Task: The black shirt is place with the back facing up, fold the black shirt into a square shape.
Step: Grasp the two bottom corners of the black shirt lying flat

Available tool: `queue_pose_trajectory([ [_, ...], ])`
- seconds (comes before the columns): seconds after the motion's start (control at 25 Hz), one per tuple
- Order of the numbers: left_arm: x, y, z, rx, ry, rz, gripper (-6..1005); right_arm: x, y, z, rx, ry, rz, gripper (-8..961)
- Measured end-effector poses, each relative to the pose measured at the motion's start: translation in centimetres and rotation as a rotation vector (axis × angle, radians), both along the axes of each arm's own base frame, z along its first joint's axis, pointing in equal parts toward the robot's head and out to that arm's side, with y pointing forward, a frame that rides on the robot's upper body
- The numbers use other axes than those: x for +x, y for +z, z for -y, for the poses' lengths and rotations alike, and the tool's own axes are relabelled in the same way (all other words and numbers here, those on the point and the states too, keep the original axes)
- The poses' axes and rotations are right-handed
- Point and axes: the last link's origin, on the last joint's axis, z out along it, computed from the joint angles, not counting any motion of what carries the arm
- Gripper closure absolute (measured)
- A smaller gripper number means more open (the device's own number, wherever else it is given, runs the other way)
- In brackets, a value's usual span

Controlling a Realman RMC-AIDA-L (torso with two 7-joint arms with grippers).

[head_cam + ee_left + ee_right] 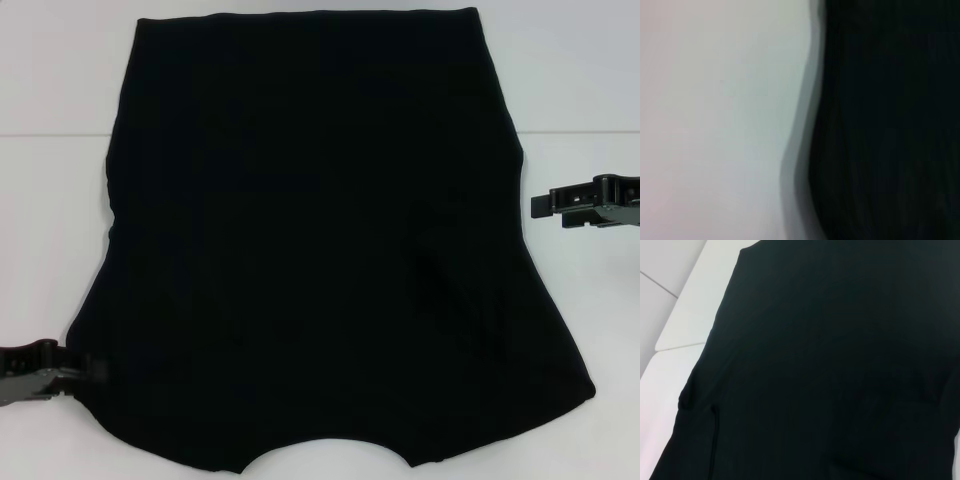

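Large plain black cloth shirt [320, 240] flat mid-worktop [50, 80] | left pincer [85, 368] touching near-left hem, grip unclear | right pincer [540, 205] beside right edge, grip unclear

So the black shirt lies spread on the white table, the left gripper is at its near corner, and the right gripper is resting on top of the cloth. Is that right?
Not quite. In the head view the right gripper is beside the black shirt, over the bare white table, clear of its edge. The rest holds: the shirt lies spread out, and the left gripper is at its near corner.

Both arms end in a glossy black claw — left claw [72, 372], right claw [548, 206] — blocky, hard-edged.
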Motion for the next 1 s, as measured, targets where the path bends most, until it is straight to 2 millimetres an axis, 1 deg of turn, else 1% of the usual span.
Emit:
queue_pose_trajectory([
  [0.08,-0.1,0.0,0.0,0.002,0.003,-0.005,597,0.0,0.0,0.0,0.000,-0.001,0.000,307],
  [0.36,-0.1,-0.1,-0.1,-0.005,0.003,-0.009,721,0.1,0.1,0.3,-0.012,0.004,-0.001,311],
  [0.52,0.2,-0.2,0.0,-0.020,-0.013,0.009,791,0.3,0.1,0.9,-0.049,0.021,0.008,314],
  [0.56,0.3,-0.3,0.0,-0.024,-0.025,0.021,809,0.6,0.1,1.2,-0.063,0.016,0.015,314],
  [0.6,0.9,-0.2,0.0,-0.025,-0.057,0.059,846,0.9,0.2,1.6,-0.077,0.011,0.023,315],
  [0.72,1.4,0.1,-0.2,-0.010,-0.081,0.092,957,2.3,0.7,2.9,-0.129,-0.021,0.053,317],
  [0.88,1.6,0.4,-0.6,0.000,-0.091,0.095,957,4.2,1.1,5.0,-0.196,-0.070,0.084,319],
  [1.0,2.0,0.4,-1.2,0.004,-0.101,0.090,957,5.0,1.0,6.1,-0.230,-0.095,0.093,321],
])
